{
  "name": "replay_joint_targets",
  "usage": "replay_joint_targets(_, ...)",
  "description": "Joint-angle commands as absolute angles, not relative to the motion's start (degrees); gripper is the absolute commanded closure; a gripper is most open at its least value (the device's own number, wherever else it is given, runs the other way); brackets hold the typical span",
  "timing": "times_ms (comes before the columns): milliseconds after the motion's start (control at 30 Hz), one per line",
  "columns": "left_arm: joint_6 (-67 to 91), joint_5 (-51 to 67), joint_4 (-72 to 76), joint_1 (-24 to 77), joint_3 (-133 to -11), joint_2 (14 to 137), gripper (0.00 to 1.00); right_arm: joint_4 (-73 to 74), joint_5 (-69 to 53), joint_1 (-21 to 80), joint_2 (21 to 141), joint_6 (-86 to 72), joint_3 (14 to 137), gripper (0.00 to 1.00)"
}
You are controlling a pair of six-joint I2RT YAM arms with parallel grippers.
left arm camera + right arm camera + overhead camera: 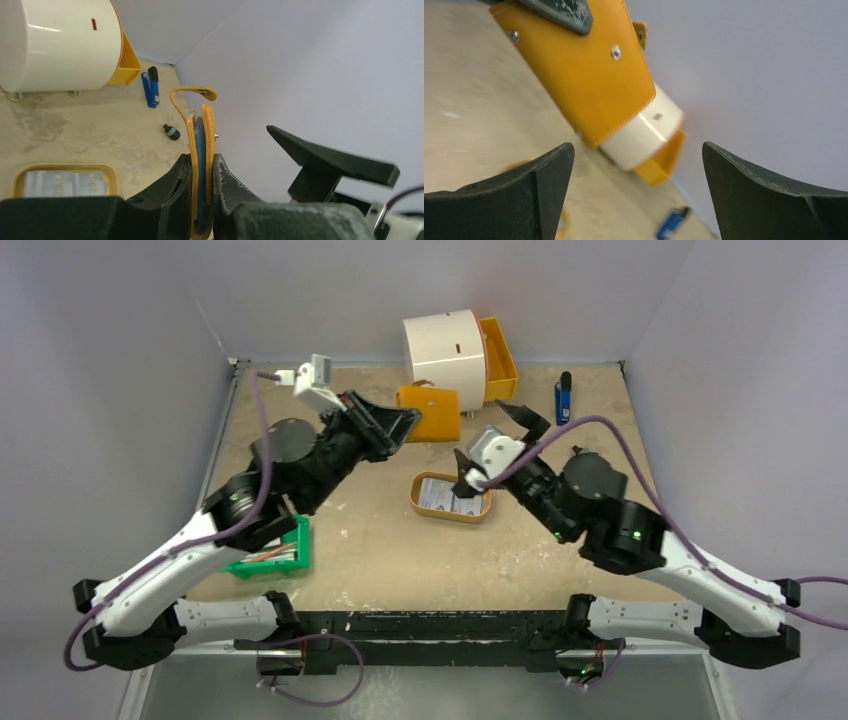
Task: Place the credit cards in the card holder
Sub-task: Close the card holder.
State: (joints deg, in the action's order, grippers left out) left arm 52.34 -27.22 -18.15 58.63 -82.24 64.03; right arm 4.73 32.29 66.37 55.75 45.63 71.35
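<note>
Clamping the orange card holder (207,130) edge-on, its long axis running straight out from the grip with the strap on a side edge, the left claw (202,167) holds it over the table (380,560), while the right claw (639,195) gapes empty and both credit cards (447,495) lie flat in the tan tray (414,492).

Left wrist view: orange leather card holder (210,132), lower end hidden betw. left gripper (201,159) fingers. Pale white-blue credit cards (65,183): print too small to read, near edge hidden behind gripper body. Right wrist view: holder's top cut off by frame edge; small blue obj. (672,223) blurred.
</note>
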Motion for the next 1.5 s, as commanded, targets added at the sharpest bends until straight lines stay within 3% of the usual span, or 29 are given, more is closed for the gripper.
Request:
replay_joint_targets(0, 35.83, -16.41, -23.73, 58.28, -81.12, 56.33, 1.0, 23.54, 13.26, 66.44, 50.82, 16.04, 78.87, 0.01)
replay_joint_targets(167, 26.07, -4.31, -31.13, 58.27, -77.73, 48.83, 1.0, 24.87, -0.29, 66.44, 47.59, 4.73, 80.18, 0.01)
replay_joint_targets(400, 16.72, 7.09, -27.92, 58.29, -71.28, 38.65, 1.0, 17.54, -13.73, 66.43, 47.96, -6.8, 76.84, 0.01)
replay_joint_targets(733, 12.15, 23.14, -24.39, 58.28, -69.95, 40.29, 1.0, 9.91, -22.85, 66.19, 54.37, -12.48, 74.66, 0.03)
replay_joint_targets(933, 11.96, 25.81, -24.04, 58.27, -72.14, 41.26, 1.0, 10.69, -21.22, 64.64, 54.63, -11.11, 74.22, 0.04)
replay_joint_targets(1133, 12.28, 26.94, -23.26, 58.27, -73.23, 40.63, 1.0, 8.93, -30.51, 59.05, 55.89, -13.37, 73.14, 0.12)
replay_joint_targets(1367, 11.34, 25.6, -24.69, 58.29, -74.74, 38.47, 1.0, 3.27, -41.31, 53.88, 56.0, -18.12, 70.01, 0.13)
replay_joint_targets(1467, 10.97, 24.89, -25.13, 58.27, -74.81, 38.06, 1.0, 0.64, -44.27, 53.87, 57.22, -19.96, 69.44, 0.2)
